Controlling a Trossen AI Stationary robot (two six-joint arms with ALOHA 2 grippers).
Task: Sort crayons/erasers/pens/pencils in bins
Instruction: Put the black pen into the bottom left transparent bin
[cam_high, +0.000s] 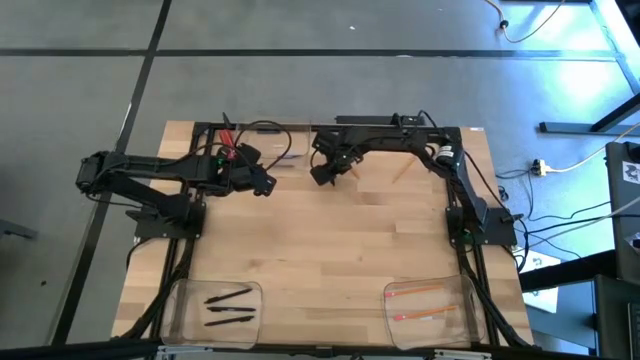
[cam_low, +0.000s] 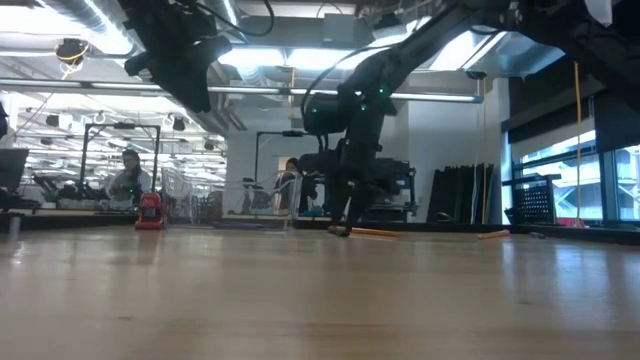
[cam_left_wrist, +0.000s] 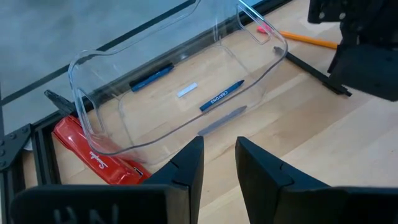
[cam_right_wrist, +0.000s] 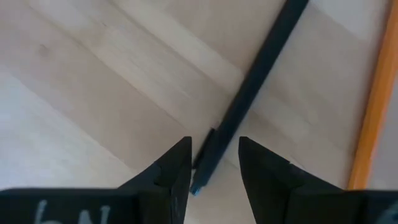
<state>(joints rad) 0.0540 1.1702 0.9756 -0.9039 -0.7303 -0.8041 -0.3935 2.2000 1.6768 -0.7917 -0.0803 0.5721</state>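
- The right gripper (cam_right_wrist: 214, 165) points down at the far-middle part of the table (cam_high: 330, 250), its two fingers (cam_right_wrist: 174, 168) parted by a narrow gap and set on either side of the near end of a dark pen (cam_right_wrist: 252, 84) that lies flat on the wood. Whether the pads actually touch the pen cannot be told; it does not look lifted.
- Just beside that pen, an orange pencil (cam_right_wrist: 373, 118) lies on the table, apart from the fingers.
- In the low view, the right gripper (cam_low: 345, 215) reaches down nearly to the tabletop, with the pencil (cam_low: 375, 232) lying flat next to it.
- The left gripper (cam_left_wrist: 217, 165) hovers at the far-left part of the table, fingers a little apart and holding nothing.
- Ahead of it stands a clear bin (cam_left_wrist: 93, 134) at the table's far edge, holding two blue crayons (cam_left_wrist: 221, 95) and a small white piece (cam_left_wrist: 186, 91).
- A red stapler (cam_left_wrist: 93, 158) lies against the outside of that bin's wall.
- At the near edge, the near-left bin (cam_high: 185, 300) holds black pens (cam_high: 228, 296).
- The near-right bin (cam_high: 465, 305) holds pencils (cam_high: 420, 290).
- People (cam_low: 128, 175) sit in the room behind the table.
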